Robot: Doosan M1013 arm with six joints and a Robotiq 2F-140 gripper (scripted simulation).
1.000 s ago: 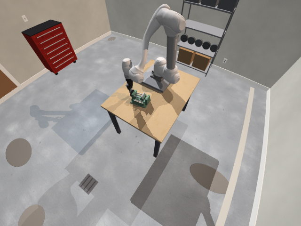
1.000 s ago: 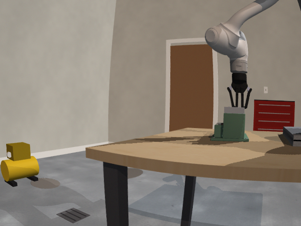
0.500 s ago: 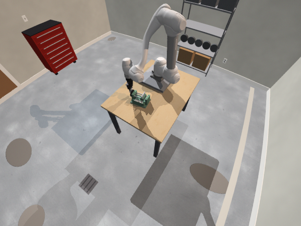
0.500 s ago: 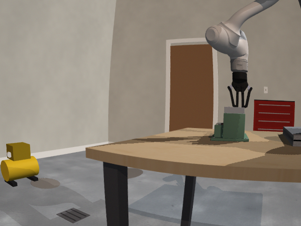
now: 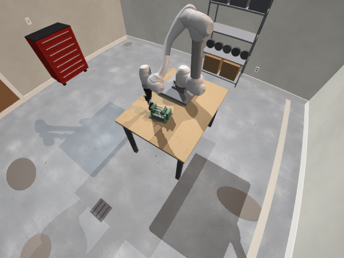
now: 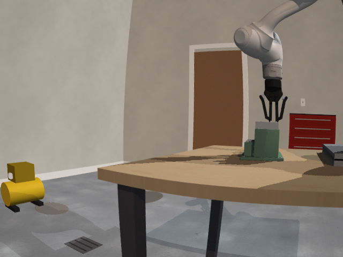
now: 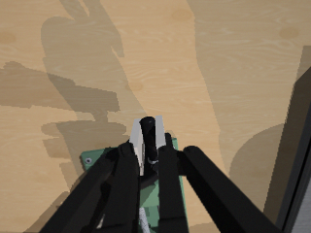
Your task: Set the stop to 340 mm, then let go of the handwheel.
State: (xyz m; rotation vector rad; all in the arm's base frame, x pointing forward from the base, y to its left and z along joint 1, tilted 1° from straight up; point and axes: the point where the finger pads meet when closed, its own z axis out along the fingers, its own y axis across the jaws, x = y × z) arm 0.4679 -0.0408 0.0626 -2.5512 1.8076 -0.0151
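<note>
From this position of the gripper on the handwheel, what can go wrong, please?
The gripper has its fingers close around the handwheel's dark knob; it might slip out during turning. Opening them before the stop reads 340 mm would leave the job unfinished, and I cannot read any scale here. The low fingers might also bump the green fixture.

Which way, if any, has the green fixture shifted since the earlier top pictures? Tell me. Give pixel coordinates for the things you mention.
No: the green fixture [image 5: 168,114] [image 6: 266,143] [image 7: 152,196] sits at the same spot relative to the tabletop's [image 5: 194,122] edges.
</note>
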